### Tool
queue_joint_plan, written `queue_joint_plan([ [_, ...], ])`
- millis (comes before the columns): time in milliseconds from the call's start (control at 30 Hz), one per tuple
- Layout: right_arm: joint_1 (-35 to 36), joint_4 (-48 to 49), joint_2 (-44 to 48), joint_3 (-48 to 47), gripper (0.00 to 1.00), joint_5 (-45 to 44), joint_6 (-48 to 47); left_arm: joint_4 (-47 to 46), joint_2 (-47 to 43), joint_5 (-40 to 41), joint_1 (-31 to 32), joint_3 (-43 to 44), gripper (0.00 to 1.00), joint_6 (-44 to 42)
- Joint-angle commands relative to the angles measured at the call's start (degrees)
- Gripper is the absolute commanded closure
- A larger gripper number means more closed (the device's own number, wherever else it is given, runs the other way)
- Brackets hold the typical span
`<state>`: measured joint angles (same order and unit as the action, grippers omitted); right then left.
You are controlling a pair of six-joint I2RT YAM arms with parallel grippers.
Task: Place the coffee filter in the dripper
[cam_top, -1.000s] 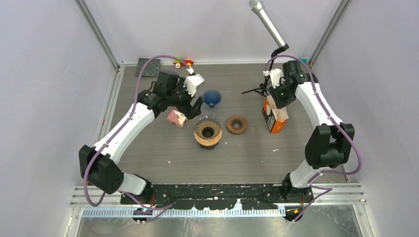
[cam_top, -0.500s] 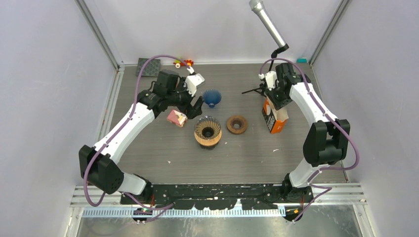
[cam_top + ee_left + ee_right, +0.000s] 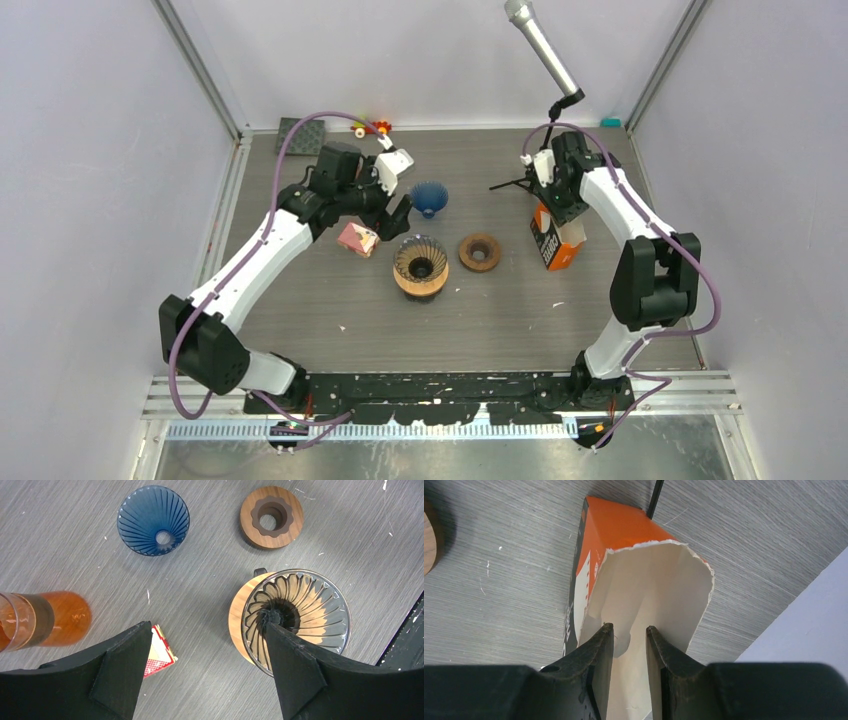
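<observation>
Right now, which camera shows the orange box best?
Right wrist: the orange box fills the frame, its torn top open toward the camera. The top view shows it small and from above; the left wrist misses it.

We see a table [image 3: 200, 560] of matt grey wood-grain laminate, lightly scratched. The clear dripper [image 3: 305, 605] looks like glossy ribbed glass on a smooth pale wooden collar [image 3: 237, 617]. The blue cone [image 3: 142, 522] is translucent and ribbed. The ring [image 3: 295, 517] is satin brown wood. The box [image 3: 616, 530] is orange card, matt white inside its torn mouth.
</observation>
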<state>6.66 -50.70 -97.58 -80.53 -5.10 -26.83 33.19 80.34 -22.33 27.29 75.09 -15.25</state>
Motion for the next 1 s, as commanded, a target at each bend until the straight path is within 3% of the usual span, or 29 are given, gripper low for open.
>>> queue_joint_plan([
  [0, 0.42, 1.41, -0.28, 0.44, 0.65, -0.86, 1.06, -2.58, -2.35, -1.32, -0.22, -0.68, 0.14, 0.38],
  [567, 0.63, -1.17, 0.17, -4.49, 0.99, -0.23, 3.55, -3.17, -3.6, -1.21, -0.22, -1.0, 0.14, -0.16],
  [967, 0.61, -4.77, 4.23, -9.91, 0.99, -1.04, 4.0, -4.4, -4.06, -0.59, -0.22, -0.62, 0.14, 0.56],
])
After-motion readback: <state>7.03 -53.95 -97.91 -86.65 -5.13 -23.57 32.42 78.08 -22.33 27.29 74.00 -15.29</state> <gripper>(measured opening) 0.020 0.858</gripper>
